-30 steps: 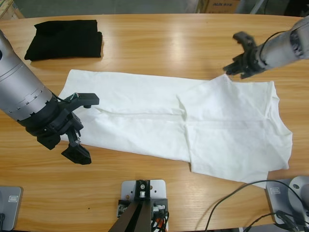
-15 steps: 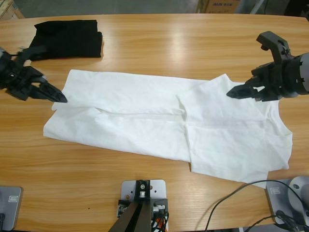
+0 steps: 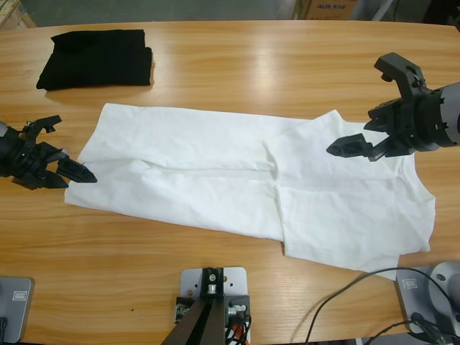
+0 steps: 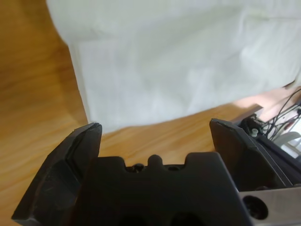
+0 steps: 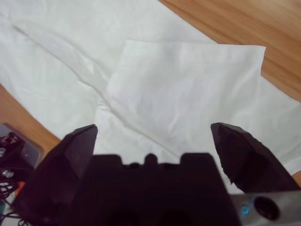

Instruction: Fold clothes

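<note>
The white T-shirt (image 3: 201, 172) lies flat across the middle of the wooden table (image 3: 251, 61). Its right part is folded over into a squarish flap (image 3: 345, 194). My left gripper (image 3: 68, 149) hovers open just off the shirt's left end, near its front left corner. In the left wrist view that corner of the shirt (image 4: 178, 61) lies ahead of the left gripper (image 4: 155, 125), with bare wood between the jaws. My right gripper (image 3: 359, 136) stands open above the flap's far corner. The right wrist view looks down past the right gripper (image 5: 155, 128) onto the folded flap (image 5: 188, 84).
A black folded garment (image 3: 97, 57) lies at the table's far left. A cardboard box (image 3: 330, 7) stands beyond the far edge. A black cable (image 3: 345, 295) loops at the front right. Bare wood runs along the front edge (image 3: 144, 266).
The left arm pulled back from over the shirt's left end to beside its left edge, then slid toward the front corner. The right gripper rose and moved toward the front over the flap.
</note>
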Tool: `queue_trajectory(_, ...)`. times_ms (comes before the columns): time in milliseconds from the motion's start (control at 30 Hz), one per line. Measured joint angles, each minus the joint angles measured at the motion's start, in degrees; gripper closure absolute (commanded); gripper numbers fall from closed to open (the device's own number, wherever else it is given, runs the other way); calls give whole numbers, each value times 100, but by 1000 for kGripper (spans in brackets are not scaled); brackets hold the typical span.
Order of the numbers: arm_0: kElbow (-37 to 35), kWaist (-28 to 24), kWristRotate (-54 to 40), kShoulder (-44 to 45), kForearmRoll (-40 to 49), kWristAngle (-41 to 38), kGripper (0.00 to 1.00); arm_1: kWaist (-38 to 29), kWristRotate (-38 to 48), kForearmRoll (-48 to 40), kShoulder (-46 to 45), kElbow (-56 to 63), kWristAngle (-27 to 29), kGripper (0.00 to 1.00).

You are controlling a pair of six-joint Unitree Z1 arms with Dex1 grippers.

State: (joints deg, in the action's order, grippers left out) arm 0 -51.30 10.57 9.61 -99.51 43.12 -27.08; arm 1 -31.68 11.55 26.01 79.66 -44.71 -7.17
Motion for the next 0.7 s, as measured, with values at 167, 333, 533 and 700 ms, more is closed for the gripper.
queue_trajectory(167,52,0,1,-41,-148,-10,96,0,0,34,-1,3,0,4)
queue_trajectory(333,28,11,1,-41,-156,30,87,0,0,36,-1,31,6,4)
queue_trajectory(533,-259,361,239,-42,94,786,87,0,0,36,-1,92,11,4)
queue_trajectory(700,-119,413,365,-205,-138,809,87,0,0,36,-1,107,17,4)
